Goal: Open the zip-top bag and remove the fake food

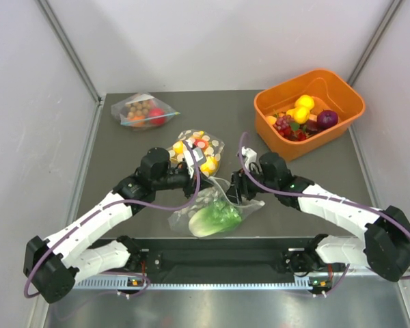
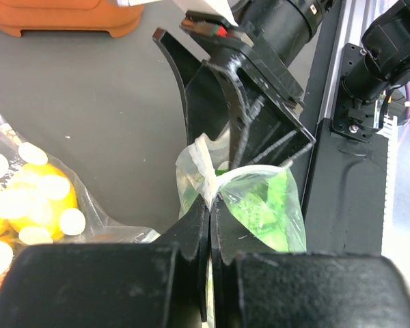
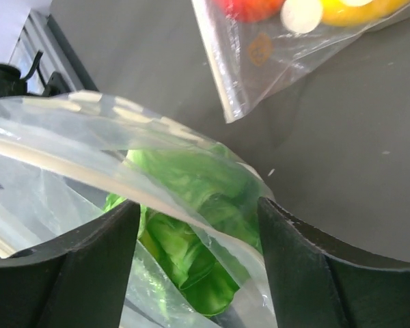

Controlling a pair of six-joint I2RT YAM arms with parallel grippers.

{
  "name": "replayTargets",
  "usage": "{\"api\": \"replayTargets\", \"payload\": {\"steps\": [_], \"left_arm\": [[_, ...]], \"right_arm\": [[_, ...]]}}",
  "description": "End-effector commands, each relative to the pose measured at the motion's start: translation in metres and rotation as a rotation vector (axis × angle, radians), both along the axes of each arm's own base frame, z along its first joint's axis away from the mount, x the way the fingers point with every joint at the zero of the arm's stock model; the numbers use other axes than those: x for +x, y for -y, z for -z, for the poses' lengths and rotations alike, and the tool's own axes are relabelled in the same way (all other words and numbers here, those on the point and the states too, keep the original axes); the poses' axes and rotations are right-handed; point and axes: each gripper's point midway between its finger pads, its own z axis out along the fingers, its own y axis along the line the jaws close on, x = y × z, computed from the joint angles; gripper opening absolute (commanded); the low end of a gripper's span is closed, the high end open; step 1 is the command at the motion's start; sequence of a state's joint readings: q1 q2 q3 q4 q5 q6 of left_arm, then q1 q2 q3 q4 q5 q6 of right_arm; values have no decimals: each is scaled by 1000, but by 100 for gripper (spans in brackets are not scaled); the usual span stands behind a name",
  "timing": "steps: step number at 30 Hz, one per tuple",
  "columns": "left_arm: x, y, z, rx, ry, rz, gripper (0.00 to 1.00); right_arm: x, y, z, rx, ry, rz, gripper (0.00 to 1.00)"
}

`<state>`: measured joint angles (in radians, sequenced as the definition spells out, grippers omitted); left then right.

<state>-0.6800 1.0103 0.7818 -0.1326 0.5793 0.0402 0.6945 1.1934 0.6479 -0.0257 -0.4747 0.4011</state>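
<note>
The zip-top bag (image 1: 215, 213) lies near the table's front edge between both arms, with the green lettuce (image 1: 217, 219) inside. No purple piece shows in the bag. My left gripper (image 1: 206, 183) is shut on a bunched edge of the bag (image 2: 208, 171); its jaws (image 2: 212, 205) meet on the plastic, and the lettuce (image 2: 263, 205) shows through just beyond. My right gripper (image 1: 234, 195) is open. In the right wrist view (image 3: 198, 203) the bag's rim (image 3: 123, 178) runs between its spread fingers, over the lettuce (image 3: 191, 232).
A dotted bag of yellow and red pieces (image 1: 197, 152) lies just behind the grippers. A plain bag with brown balls (image 1: 142, 111) is at the back left. An orange bin (image 1: 321, 140) at the back right holds lemons, grapes and a round purple piece (image 1: 327, 119).
</note>
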Motion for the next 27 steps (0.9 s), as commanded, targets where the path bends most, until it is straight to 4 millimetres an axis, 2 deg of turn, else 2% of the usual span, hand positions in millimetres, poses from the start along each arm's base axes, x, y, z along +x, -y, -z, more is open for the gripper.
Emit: {"api": "replayTargets", "payload": {"steps": [1,4,7,10,14,18,20,21,22,24,25,27], "left_arm": [[0,4,-25,-48,77,23,0],[-2,5,-24,-47,77,28,0],[-1,5,-24,-43,76,27,0],[-1,5,-23,-42,77,26,0],[-3,6,-23,-41,76,34,0],[-5,7,-23,-41,77,40,0],[-5,8,-23,-41,77,42,0],[-6,8,-23,-42,78,43,0],[-6,8,-23,-41,80,42,0],[-6,8,-24,-42,81,42,0],[-6,7,-23,-40,79,42,0],[-6,8,-23,-40,80,44,0]], "right_arm": [[-16,-12,-6,19,3,-78,70],[-22,-19,-8,23,0,-109,78],[-30,-25,-7,25,-13,-134,81],[-44,-31,-1,21,-36,-171,87],[-51,-39,1,48,-39,-179,91],[-54,-42,13,31,-47,-155,92],[-54,-45,20,10,-42,-131,86],[-53,-45,24,1,-40,-120,81],[-52,-46,26,-7,-28,-101,70],[-51,-47,32,-13,-31,-84,61],[-50,-48,35,-18,-30,-76,53],[-51,-50,37,-18,-40,-72,45]]}}
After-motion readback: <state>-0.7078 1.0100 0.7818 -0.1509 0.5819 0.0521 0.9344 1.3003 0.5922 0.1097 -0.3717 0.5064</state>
